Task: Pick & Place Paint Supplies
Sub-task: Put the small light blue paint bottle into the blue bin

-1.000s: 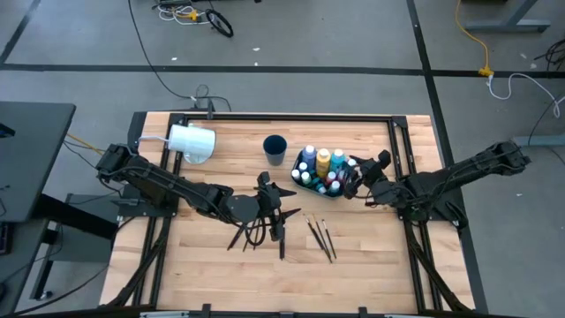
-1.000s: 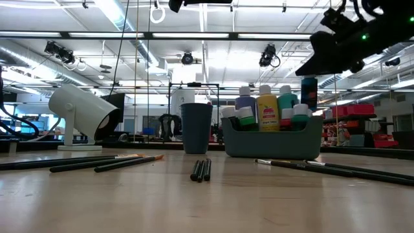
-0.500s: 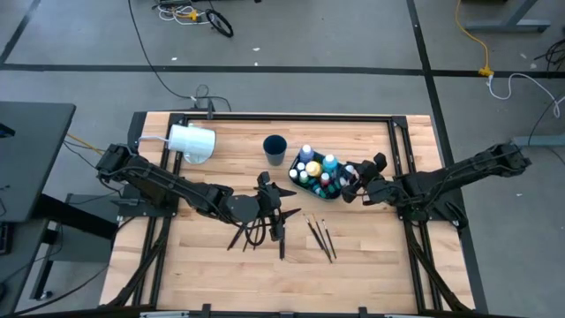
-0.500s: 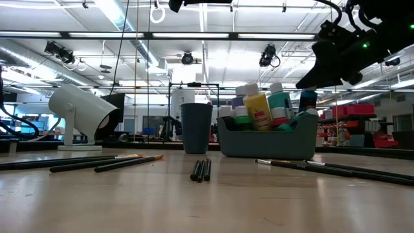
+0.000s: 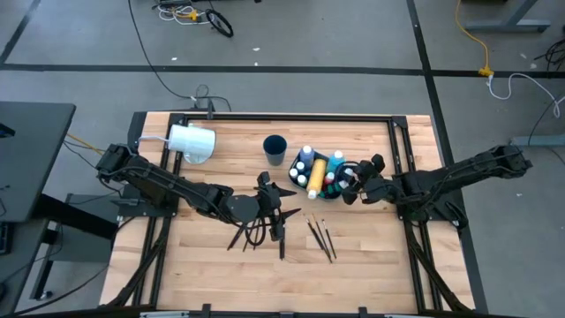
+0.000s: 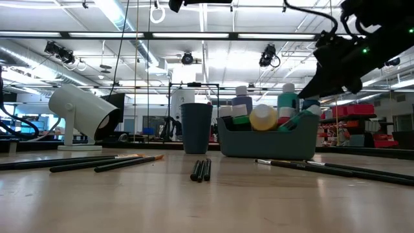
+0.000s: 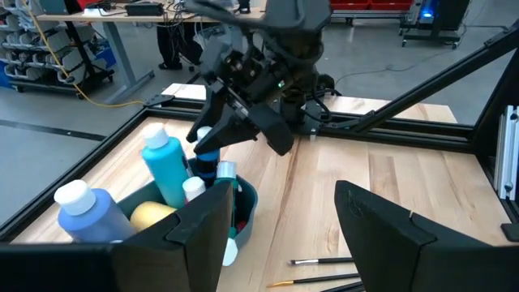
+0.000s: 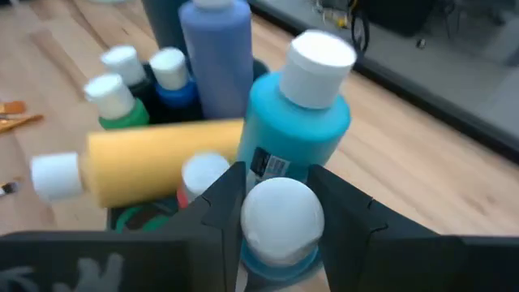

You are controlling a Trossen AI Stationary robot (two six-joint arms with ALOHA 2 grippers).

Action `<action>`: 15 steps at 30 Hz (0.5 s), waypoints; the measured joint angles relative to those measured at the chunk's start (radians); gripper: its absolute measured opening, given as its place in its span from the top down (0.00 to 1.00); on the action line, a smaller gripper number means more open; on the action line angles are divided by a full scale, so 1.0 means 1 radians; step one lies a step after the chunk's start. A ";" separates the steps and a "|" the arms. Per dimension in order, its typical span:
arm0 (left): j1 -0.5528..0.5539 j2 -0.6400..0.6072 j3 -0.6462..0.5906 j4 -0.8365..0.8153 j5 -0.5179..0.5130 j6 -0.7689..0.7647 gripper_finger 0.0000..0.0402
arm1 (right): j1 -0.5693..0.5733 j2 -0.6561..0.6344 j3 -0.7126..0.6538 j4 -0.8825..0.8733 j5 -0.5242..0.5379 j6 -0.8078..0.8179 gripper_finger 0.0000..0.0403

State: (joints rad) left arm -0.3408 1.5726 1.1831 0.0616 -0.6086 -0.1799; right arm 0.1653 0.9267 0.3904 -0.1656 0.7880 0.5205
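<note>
A dark teal bin in the table's middle holds several white-capped paint bottles. A yellow one lies on its side on the others. A teal and a pale blue bottle stand upright. My right gripper is at the bin's right rim, shut on a small blue bottle. My left gripper hovers open over dark brushes; three more brushes lie on the table near the bin. My right gripper pinches the small blue bottle between its two fingers at the white cap, one finger on each side. It comes slanting down from the table's right. The bottle's lower part sits at the bin's right end among the other bottles.
A dark blue cup stands left of the bin. A large white cylinder sits at the far left. Bare wood lies along the near edge and to the right of the brushes.
My right gripper has come down, lowering the blue bottle from above the bin's right rim in among the others. The yellow bottle has tipped from upright onto its side, and the bin has slid a little to the left.
</note>
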 joint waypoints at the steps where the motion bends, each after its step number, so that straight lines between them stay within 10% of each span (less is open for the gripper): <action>1: 0.000 0.000 0.000 0.000 0.000 0.000 0.43 | -0.008 0.004 0.000 -0.014 -0.010 0.010 0.70; 15: 0.000 0.000 0.000 0.005 0.000 0.006 0.43 | -0.038 0.013 0.026 0.009 0.009 -0.166 0.52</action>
State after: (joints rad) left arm -0.3408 1.5726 1.1831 0.0663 -0.6083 -0.1743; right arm 0.1270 0.9398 0.4168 -0.1571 0.7966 0.3547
